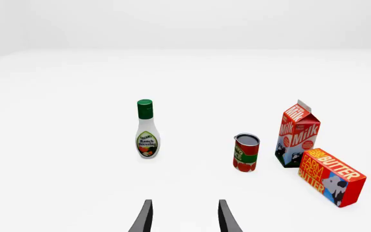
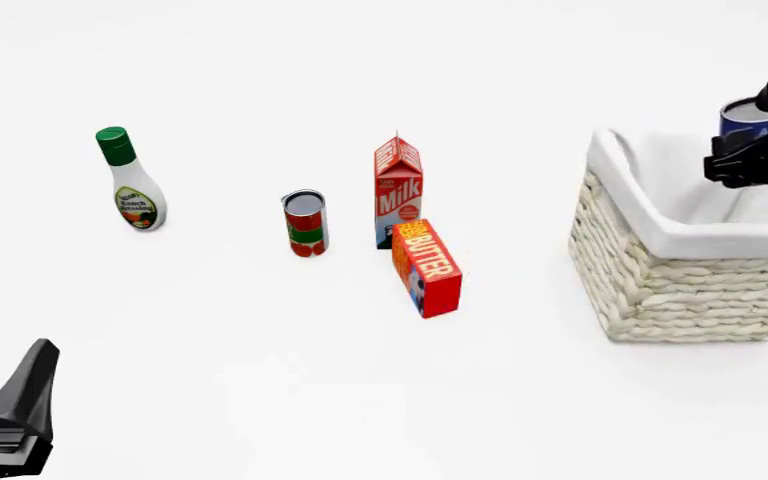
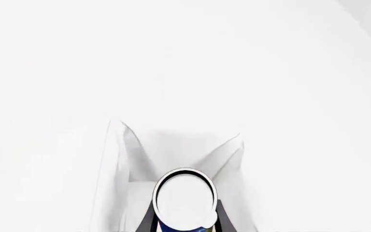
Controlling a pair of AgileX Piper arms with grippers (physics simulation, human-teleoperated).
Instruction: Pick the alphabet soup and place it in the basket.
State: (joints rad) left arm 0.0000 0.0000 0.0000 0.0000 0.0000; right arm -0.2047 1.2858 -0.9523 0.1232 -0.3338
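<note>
White, featureless tabletop fills every view. From the right wrist view, the right gripper (image 3: 184,223) is seen pinching the alphabet soup (image 3: 185,199), a small cylindrical can with a blue label and silver-white top, its fingers pressed against the can's sides. In the front view the can (image 2: 754,122) is held above the basket (image 2: 684,285), a large square woven cream wicker one with a white cloth lining folded over its rim.

To finish well, the can should be kept upright, centred over the lined opening rather than the rim, lowered inside, and only then released.

Also on the table are a red-and-green labelled can (image 2: 304,223), a milk carton (image 2: 398,193), a butter box (image 2: 426,267) and a ranch dressing bottle (image 2: 129,180). The left gripper (image 1: 184,216) is held spread and empty.
</note>
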